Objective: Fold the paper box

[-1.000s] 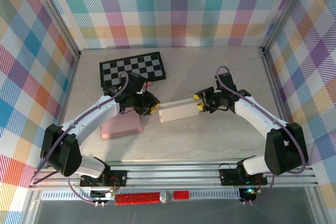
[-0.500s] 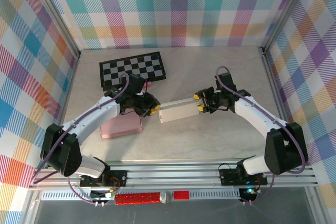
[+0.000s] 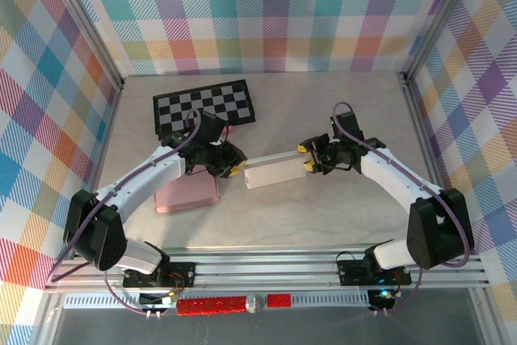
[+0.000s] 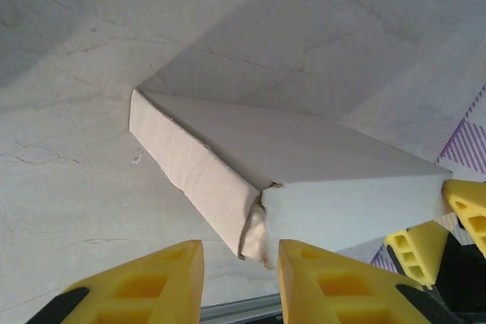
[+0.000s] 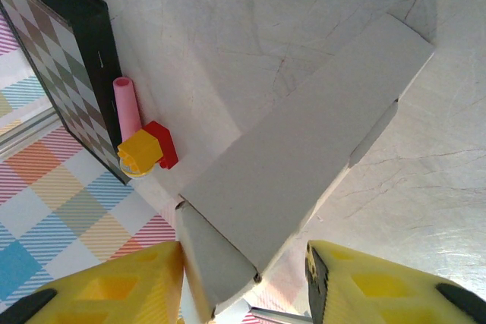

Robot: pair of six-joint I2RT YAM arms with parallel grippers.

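Claws at both ends of the paper box (image 3: 275, 172), middle of the worktop (image 3: 323, 111).
My left claw (image 3: 236, 170) stood at the box's left end, jaws apart, with the crumpled corner just ahead of the gap between my fingers (image 4: 334, 286). My right claw (image 3: 305, 160) straddled the right end, jaws spread wider than the box. The box stood on its long edge, right of the pink pad (image 3: 187, 193).

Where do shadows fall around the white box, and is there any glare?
Left wrist view: soft grey shadow on the pale marbled table behind the white paper box. Right wrist view: box evenly lit, some glare on the table at the lower right. Top external view: flat, even light.
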